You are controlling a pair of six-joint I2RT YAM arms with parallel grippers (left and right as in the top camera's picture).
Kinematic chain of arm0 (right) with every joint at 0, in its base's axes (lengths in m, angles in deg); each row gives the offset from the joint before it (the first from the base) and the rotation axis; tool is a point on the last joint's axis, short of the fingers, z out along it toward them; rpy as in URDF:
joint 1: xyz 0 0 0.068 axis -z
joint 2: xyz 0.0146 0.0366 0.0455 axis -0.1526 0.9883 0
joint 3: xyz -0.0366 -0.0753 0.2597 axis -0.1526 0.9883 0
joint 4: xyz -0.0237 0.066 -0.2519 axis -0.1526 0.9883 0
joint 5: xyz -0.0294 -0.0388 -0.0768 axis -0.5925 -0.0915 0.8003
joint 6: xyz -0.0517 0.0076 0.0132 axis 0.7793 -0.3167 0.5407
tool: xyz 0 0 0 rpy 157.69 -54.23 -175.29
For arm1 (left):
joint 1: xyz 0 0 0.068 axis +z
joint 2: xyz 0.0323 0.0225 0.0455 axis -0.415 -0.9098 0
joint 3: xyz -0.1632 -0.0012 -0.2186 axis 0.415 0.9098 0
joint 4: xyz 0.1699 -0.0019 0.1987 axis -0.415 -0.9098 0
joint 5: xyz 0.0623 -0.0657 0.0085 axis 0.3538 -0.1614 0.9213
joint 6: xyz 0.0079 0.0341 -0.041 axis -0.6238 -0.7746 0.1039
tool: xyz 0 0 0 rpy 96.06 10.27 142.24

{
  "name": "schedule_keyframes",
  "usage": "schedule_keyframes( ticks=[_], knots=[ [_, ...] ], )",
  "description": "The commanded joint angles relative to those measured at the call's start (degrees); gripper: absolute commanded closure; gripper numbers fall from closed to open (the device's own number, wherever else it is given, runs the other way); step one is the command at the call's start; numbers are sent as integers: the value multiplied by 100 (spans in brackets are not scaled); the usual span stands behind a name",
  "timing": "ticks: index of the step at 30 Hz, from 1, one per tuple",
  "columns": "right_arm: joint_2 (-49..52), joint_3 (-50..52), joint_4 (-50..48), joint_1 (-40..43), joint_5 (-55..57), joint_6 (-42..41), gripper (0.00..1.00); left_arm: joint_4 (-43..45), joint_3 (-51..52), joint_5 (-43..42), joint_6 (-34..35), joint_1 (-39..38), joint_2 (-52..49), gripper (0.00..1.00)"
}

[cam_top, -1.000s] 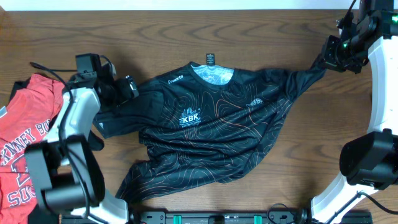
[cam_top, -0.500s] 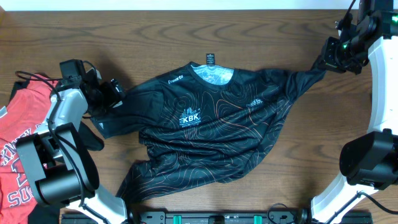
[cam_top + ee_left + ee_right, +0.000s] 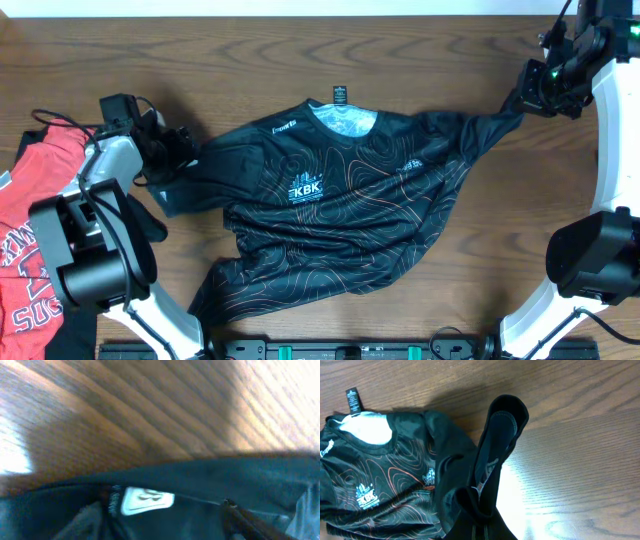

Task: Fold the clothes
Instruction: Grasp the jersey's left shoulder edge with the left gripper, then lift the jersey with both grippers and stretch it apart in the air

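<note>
One table (image 3: pixel 300 50): brown wood, with both shirts lying on it.
Black jersey (image 3: pixel 340 220): spread out in the middle, front side up, with thin orange lines.
Red T-shirt (image 3: pixel 25 270): bunched at the left edge; its white letters are cut off, so no whole word can be read.
Right gripper (image 3: pixel 522 100): clamped on the jersey's right sleeve at the far right corner.
Left gripper (image 3: pixel 180 150): right at the jersey's left sleeve; I cannot tell if it is pinching it.
Logo (image 3: pixel 306 188): white "KBK" on the chest.
Neck tag (image 3: pixel 339 96): small and black, too small to read.
White label (image 3: pixel 147 500): blurry in the left wrist view.
</note>
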Motion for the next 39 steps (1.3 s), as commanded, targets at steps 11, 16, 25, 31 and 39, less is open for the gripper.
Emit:
schedule_keyframes(
  ticks=[11,16,25,31,39],
  knots=[
    [-26,-131,-9,-4,50,85,99,387,212,-398,-31,-455,-570,94],
    [-26,-131,-7,-4,48,85,99,387,-81,-675,101,-579,-234,94],
    [-26,-133,-522,7,103,188,99,369,-595,-479,284,-741,1716,94],
    [-26,-363,-1276,48,116,81,99,365,-835,-105,284,-728,2636,94],
    [-28,-2022,-1679,442,109,-142,99,302,-1432,-83,284,-730,2828,94]
  ],
)
